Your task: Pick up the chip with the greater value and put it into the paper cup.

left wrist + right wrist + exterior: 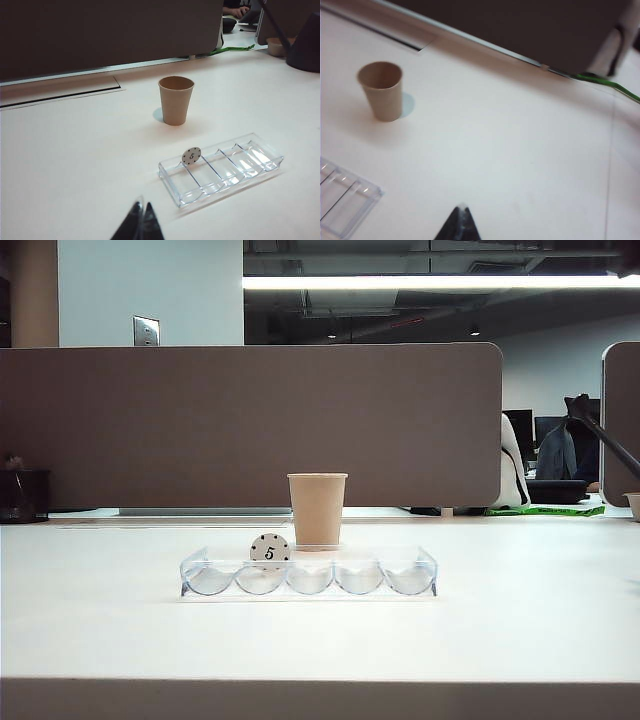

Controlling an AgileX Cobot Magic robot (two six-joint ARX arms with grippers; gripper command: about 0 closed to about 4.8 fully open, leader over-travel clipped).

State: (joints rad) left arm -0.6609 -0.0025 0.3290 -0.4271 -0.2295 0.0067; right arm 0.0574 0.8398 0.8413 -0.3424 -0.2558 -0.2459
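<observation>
The tan paper cup [317,508] stands upright on the white table, just behind a clear plastic chip tray [428,572]. A white chip marked "5" [269,551] stands on edge in the tray's second slot from the left. The chip with the greater value shows in no view. Of my grippers, only the right one appears in the exterior view. In the left wrist view my left gripper [141,206] hangs shut and empty above bare table, short of the tray [262,165], the white chip [191,156] and the cup [175,100]. My right gripper [462,208] is shut and empty, well off from the cup [381,90] and the tray's corner [355,197].
A brown partition wall [250,420] runs along the table's back edge. A black container [22,495] sits at the far left. A dark cone-shaped base [306,45] stands at the back right, and a green cable [607,84] lies by the partition.
</observation>
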